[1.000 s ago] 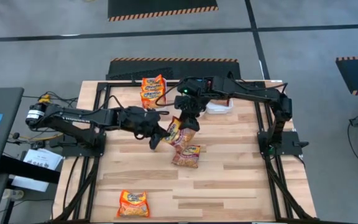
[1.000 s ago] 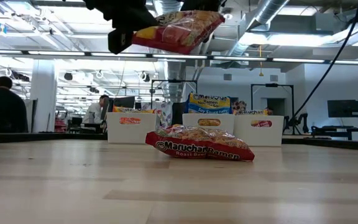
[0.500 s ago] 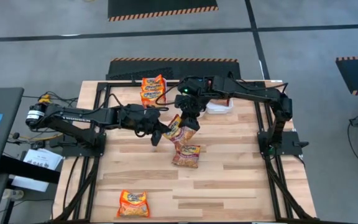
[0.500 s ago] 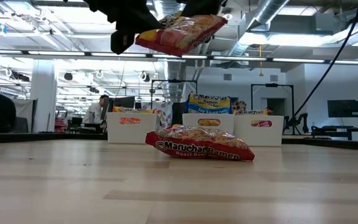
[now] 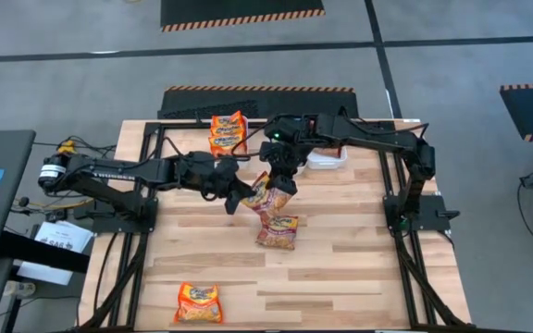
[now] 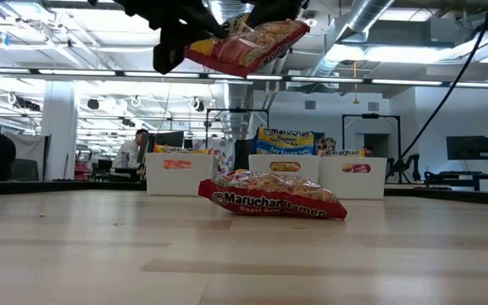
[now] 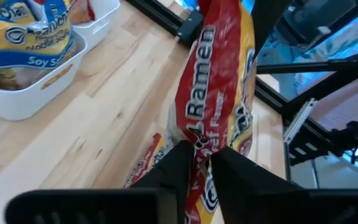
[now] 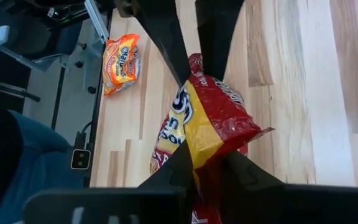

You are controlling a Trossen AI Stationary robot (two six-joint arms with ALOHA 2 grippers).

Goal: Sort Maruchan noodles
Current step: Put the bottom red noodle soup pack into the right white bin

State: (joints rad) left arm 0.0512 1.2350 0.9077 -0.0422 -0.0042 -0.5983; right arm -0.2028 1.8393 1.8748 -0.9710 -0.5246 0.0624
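A dark red packet [image 5: 265, 194] of Maruchan noodles hung above the table centre, pinched at opposite ends by both grippers: the left gripper [image 7: 202, 155] was closed on one end, the right gripper [image 8: 207, 158] closed on the other. A second dark red packet [image 6: 271, 196] lay flat on the table [image 5: 359, 268] directly beneath; an orange packet [image 5: 198, 302] lay near the front edge
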